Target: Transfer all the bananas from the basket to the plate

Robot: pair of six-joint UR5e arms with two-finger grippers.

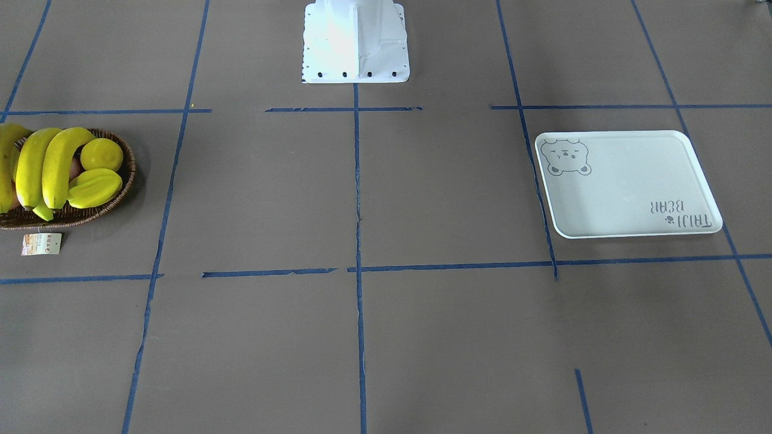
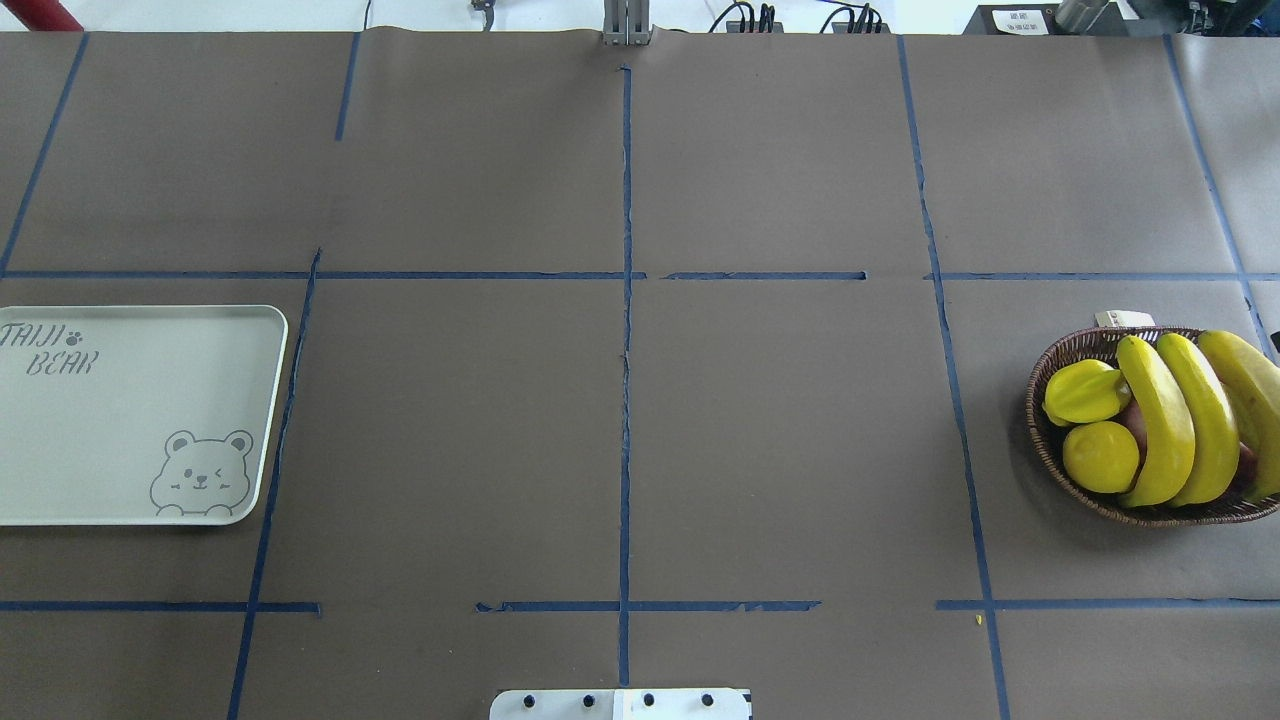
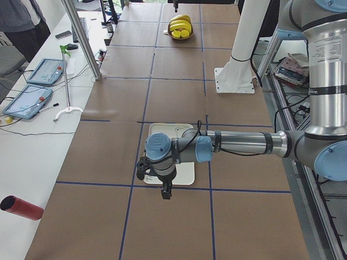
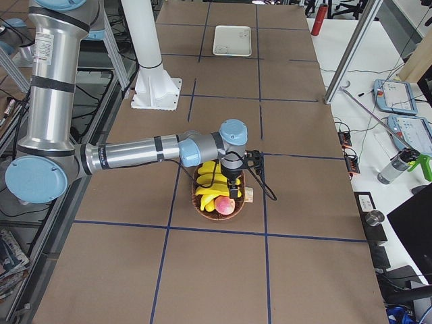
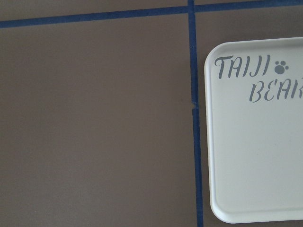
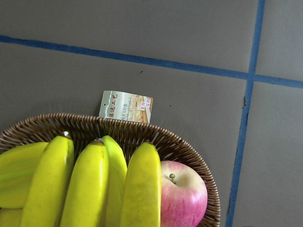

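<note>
Yellow bananas (image 2: pixel 1160 420) lie heaped in a wicker basket (image 2: pixel 1070 350) at the right edge of a tape-gridded brown table (image 2: pixel 780 440), well apart from the bear-print plate (image 2: pixel 120 430) at left.

Brown table (image 2: pixel 780 450) gridded with blue tape (image 2: pixel 626 400); white bench (image 3: pixel 32 146) alongside.

Bright yellow bananas (image 2: pixel 1160 420), dark brown woven basket (image 6: pixel 123 128), pale white-grey plate (image 2: pixel 120 430), grey bear drawing (image 2: pixel 203 485)

Yellow bananas (image 2: pixel 1185 420), perhaps four, lie side by side in brown basket (image 2: pixel 1075 345), 3 o'clock; white plate (image 2: pixel 120 440) flat, 9 o'clock.
</note>
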